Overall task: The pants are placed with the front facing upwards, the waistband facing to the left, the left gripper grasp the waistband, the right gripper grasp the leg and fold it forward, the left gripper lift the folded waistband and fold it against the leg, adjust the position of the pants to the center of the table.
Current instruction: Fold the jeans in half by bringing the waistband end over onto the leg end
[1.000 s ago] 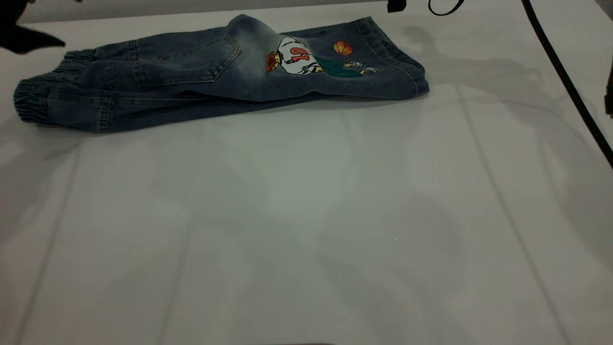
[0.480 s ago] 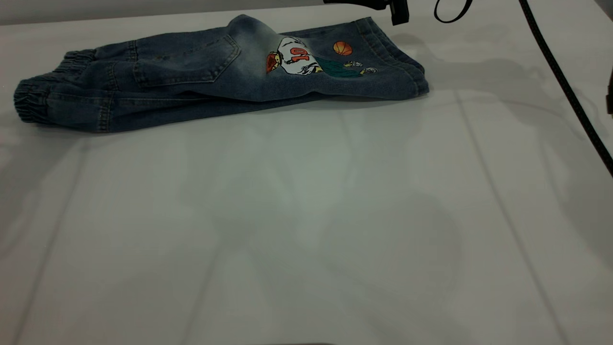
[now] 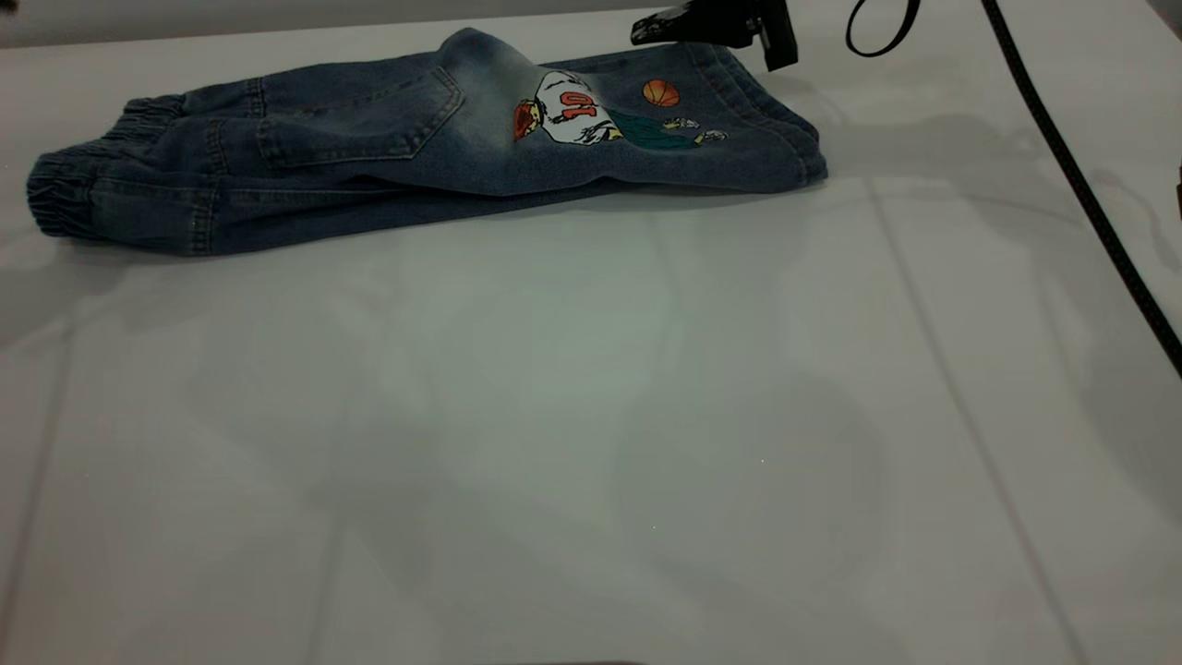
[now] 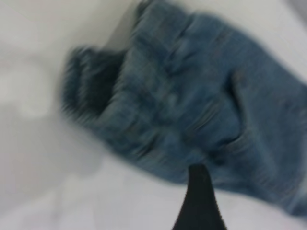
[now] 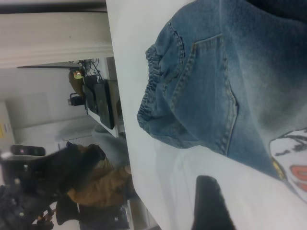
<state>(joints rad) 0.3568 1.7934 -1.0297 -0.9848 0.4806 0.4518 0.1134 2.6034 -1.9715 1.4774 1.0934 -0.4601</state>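
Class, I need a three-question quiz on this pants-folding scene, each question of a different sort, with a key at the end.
1. True or false: the pants are folded lengthwise, with the back pocket facing up.
2. Which end of the pants does the right gripper hover near in the exterior view? A) the waistband B) the leg hem C) neither
3. Fill in: the print on the leg shows a cartoon figure and an orange ____.

Key: 1 true; 2 B; 3 basketball. The left gripper is seen in its own wrist view, above the pants.
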